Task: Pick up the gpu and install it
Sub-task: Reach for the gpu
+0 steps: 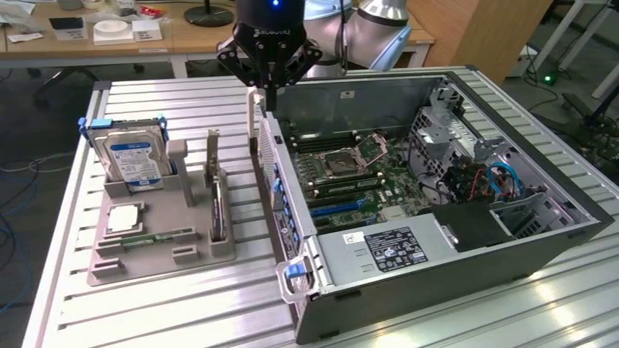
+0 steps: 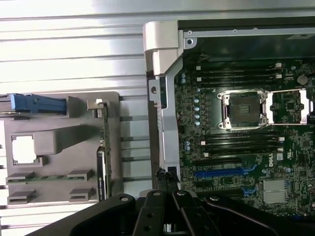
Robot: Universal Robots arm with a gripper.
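— Pincer [image 1: 269, 100] state?
— Fully closed, empty, poised over the open computer case's [image 1: 454, 290] rear wall.
— And the gpu [image 1: 216, 203]?
— It stands on edge in the gray holder [image 1: 159, 214] beside the case, well apart. It's probably light, stiff and fragile. Take it by the board's top edge, off the components.
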